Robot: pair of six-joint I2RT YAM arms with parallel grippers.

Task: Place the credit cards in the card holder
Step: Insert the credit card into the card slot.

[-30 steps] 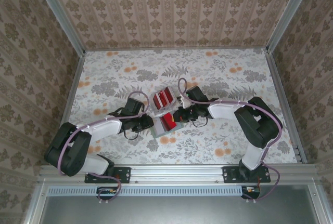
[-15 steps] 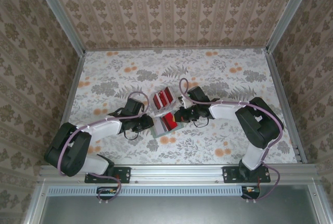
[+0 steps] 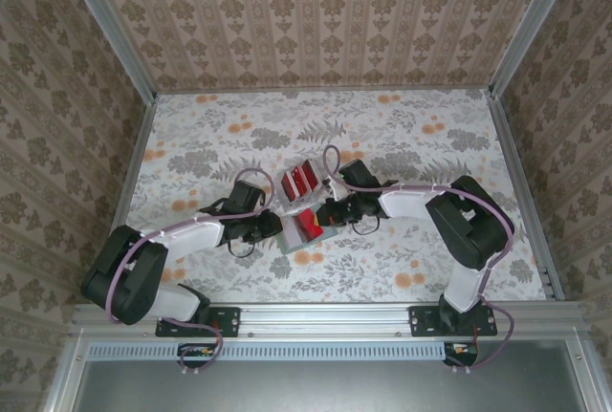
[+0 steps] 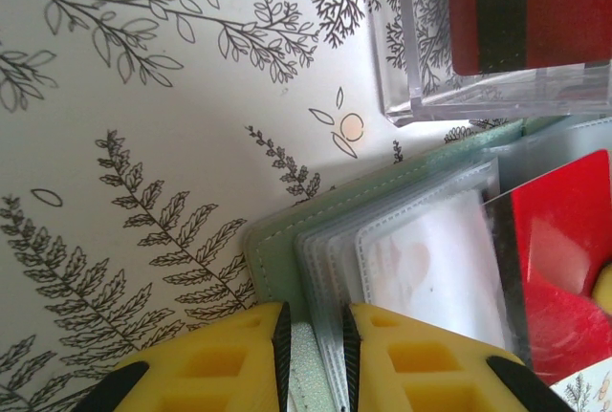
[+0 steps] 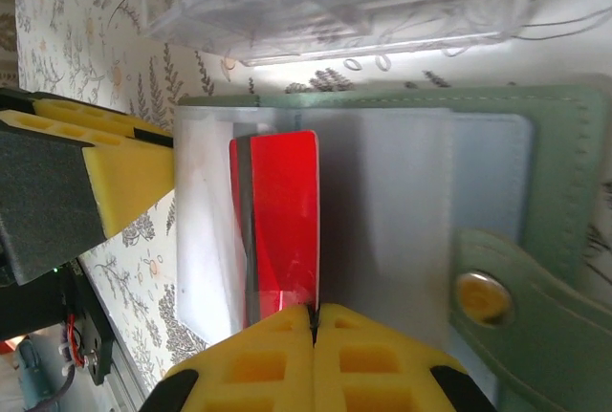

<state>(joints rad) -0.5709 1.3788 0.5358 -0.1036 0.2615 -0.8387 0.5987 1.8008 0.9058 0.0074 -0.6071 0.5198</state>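
— One card (image 5: 279, 211) clamped by its end in shut right fingers (image 5: 314, 316), over holder (image 5: 564, 144), desk (image 3: 411, 259) centre.
— Left fingers (image 4: 279, 336) pinch holder's left edge. Sleeve (image 5: 382, 202) straight ahead of right fingers, card's long axis in line.

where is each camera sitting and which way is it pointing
top external: high behind the bases, looking down at the table; left arm and right arm meet at the card holder.
left wrist: low over the table, facing the holder's corner; the left jaws pinch its edge.
right wrist: low, facing the open holder; the right jaws are shut on a red card.
shared: both wrist views show the red card and the clear box.
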